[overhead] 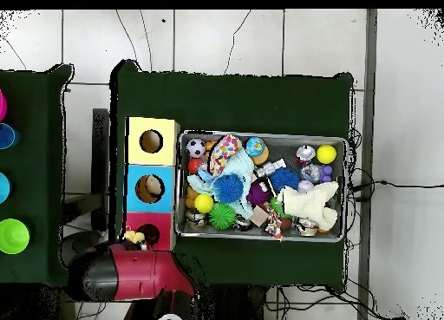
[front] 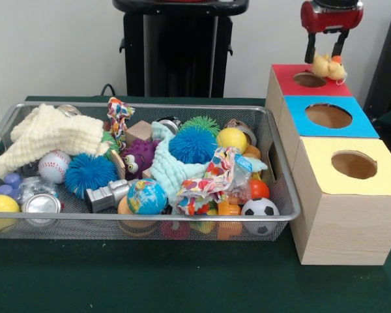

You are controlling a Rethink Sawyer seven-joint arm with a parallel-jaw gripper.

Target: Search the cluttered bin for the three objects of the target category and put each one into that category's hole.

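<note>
Duck (front: 327,67), pale yellow with an orange patch at its right end, is lying loose below the two dark open fingers of the gripper (front: 326,60), on the red-topped box beside its hole (front: 309,79). Three wooden boxes are sitting in a row on the green tabletop (front: 150,274), topped red, blue and yellow, one round hole each; the blue box's hole (front: 328,115) is lying in the middle. Beside them the mesh bin (front: 143,225) is holding two blue spiky puffballs (front: 90,173), one green puffball and other clutter.
</note>
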